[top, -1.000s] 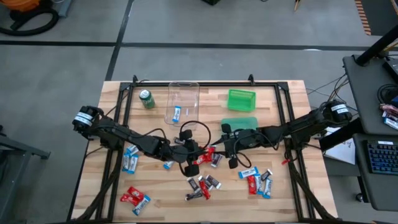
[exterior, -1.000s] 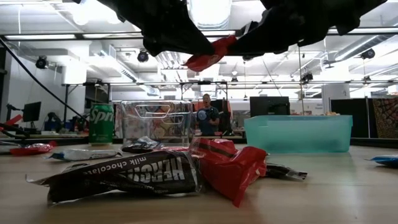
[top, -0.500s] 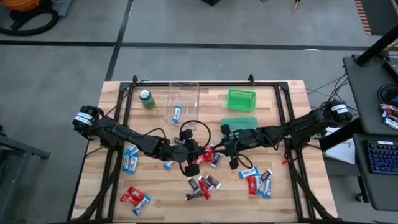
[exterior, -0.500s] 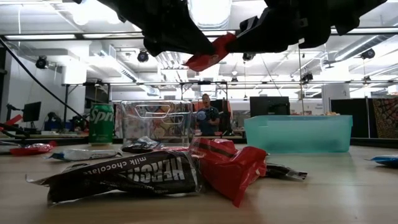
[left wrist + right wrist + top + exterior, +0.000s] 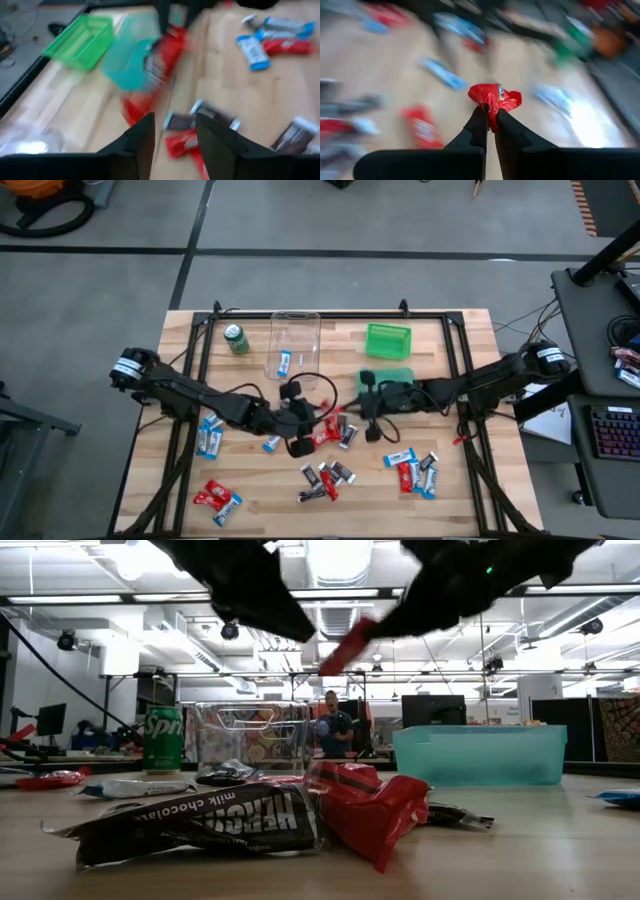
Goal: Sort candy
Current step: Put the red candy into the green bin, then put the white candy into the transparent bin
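Observation:
The candy lies about the table in small wrapped bars: a blue-and-white group [image 5: 210,435], red ones [image 5: 215,498], black-and-silver ones [image 5: 325,478] and a mixed group [image 5: 415,470]. One red candy [image 5: 495,96] hangs in the air over the table's middle, with my right gripper [image 5: 490,119] shut on it. Facing it from the left, my left gripper [image 5: 175,142] stands open with nothing between its fingers; the red candy [image 5: 162,57] shows just ahead of it. In the low view the red candy [image 5: 345,645] sits between the two dark arms. My right gripper pinches one crumpled end of the red wrapper [image 5: 489,106] between its two fingertips. It comes from the table's right side, slanting a little down. The candy sticks out past the fingertips, tilts downward [image 5: 340,652] and is lifted clear of the table.
At the far side stand a clear container [image 5: 295,338] with a blue candy inside, a green basket [image 5: 388,340], a teal bin [image 5: 392,372] and a green soda can [image 5: 236,338]. More red candy [image 5: 330,432] lies on the table under the grippers.
The red candy has passed from my left gripper to my right. My right gripper shut on it, then my left gripper opened and let go. The candy now tilts down from the right fingers, and a gap shows between it and the left gripper.

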